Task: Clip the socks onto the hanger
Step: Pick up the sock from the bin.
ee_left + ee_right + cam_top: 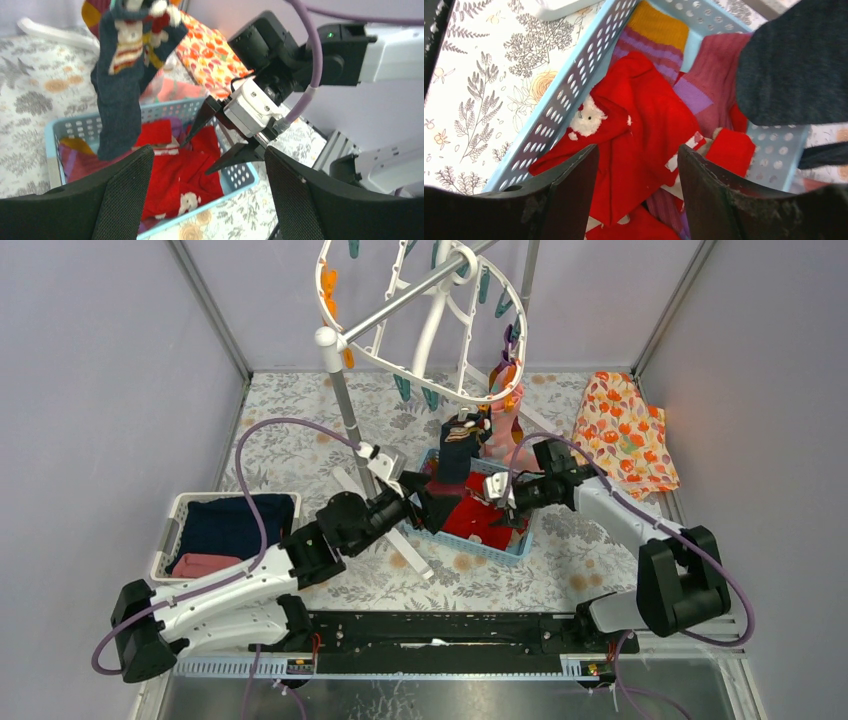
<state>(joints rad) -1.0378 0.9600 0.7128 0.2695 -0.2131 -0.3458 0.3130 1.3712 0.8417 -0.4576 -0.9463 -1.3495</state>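
The white hanger [430, 325] hangs at the back, tilted, with teal and orange clips. A navy sock [457, 452] [120, 100] and a pink-and-orange sock [503, 415] dangle from it over the blue basket [470, 545]. A pile of red socks [478, 515] with maroon and orange ones lies in the basket. My right gripper [638, 150] [500, 502] is low in the basket, its jaws apart on either side of a red sock [644, 115] with a white face. My left gripper [206, 165] [430, 502] is open and empty at the basket's left side, facing the right one.
The rack's grey pole [345, 405] rises just behind the left arm. A white tray [172, 530] with folded navy and pink cloth sits at the left. An orange floral cloth [625, 430] lies at the back right. The basket wall [569, 95] is beside the right gripper's left finger.
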